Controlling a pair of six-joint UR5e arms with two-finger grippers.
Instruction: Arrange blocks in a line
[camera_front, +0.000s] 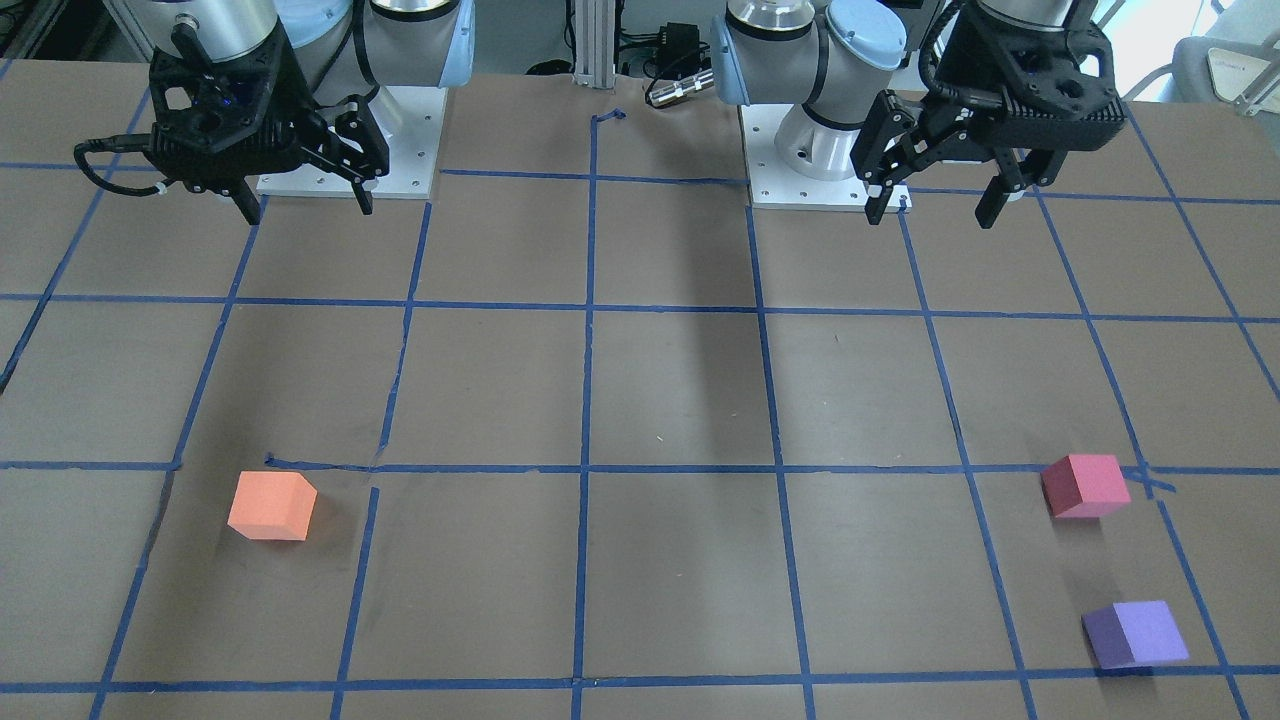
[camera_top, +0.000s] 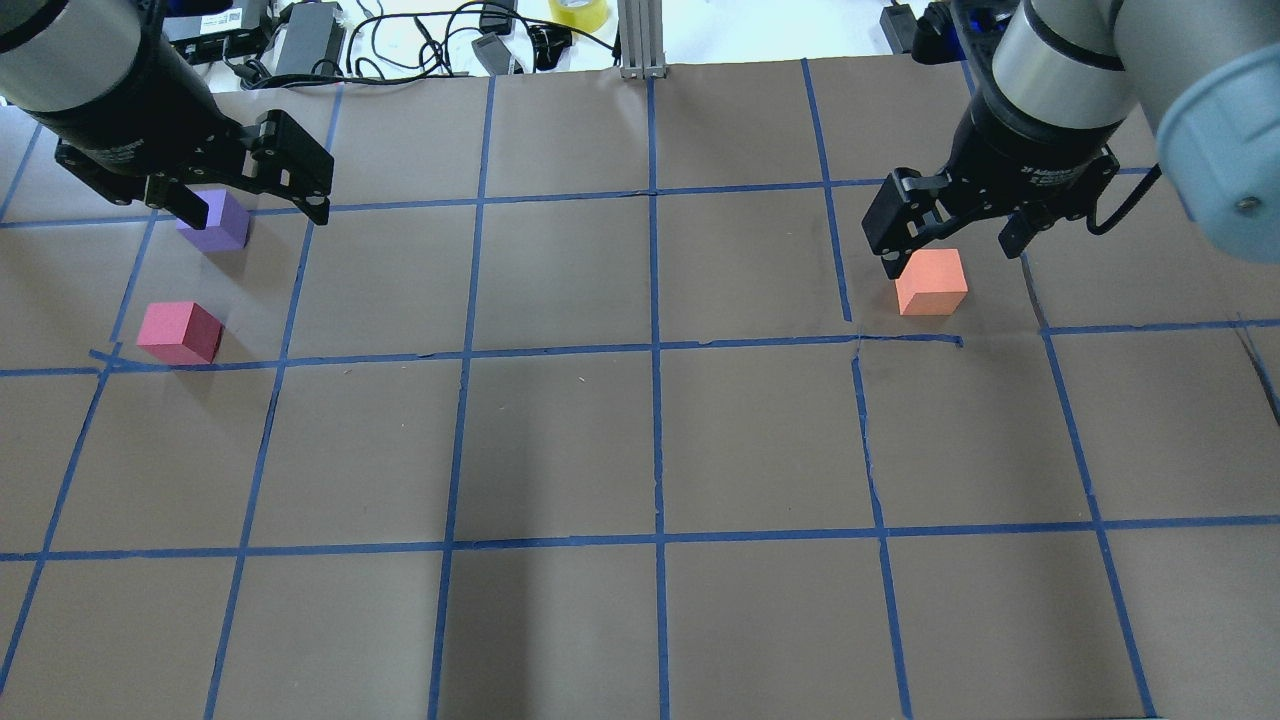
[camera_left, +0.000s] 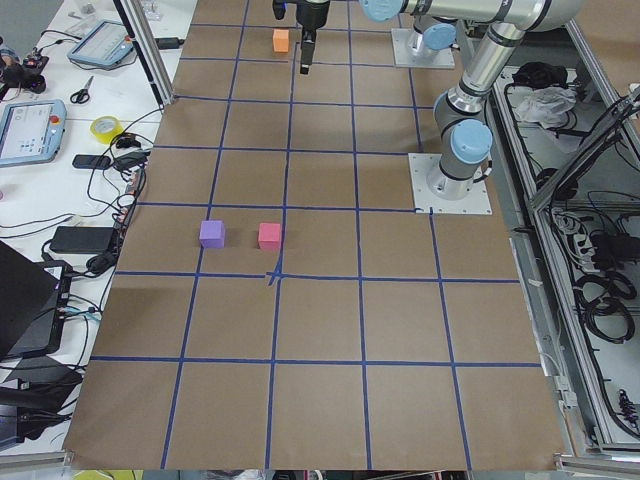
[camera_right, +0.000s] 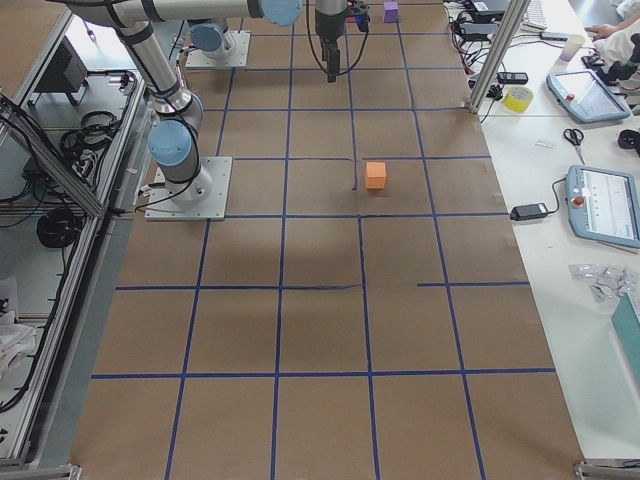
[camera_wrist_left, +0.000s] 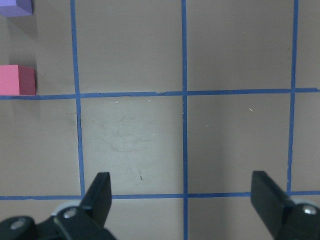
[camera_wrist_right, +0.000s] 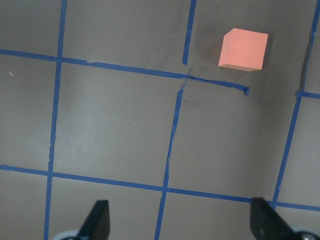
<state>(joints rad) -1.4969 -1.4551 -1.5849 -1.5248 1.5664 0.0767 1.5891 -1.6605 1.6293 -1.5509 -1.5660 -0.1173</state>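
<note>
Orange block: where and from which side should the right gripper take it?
From straight above, closing on two opposite side faces of the orange block. It sits flat and alone, sides free; the open right gripper may need wrist rotation to square with it.

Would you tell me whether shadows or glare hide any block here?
Front-facing view: a soft shadow crosses the table centrally, clear of the orange block, pinkish-red block and purple block, all sharp. Overhead view: the area past the table is washed out. Left wrist view: the frame's corner crops the purple block.
</note>
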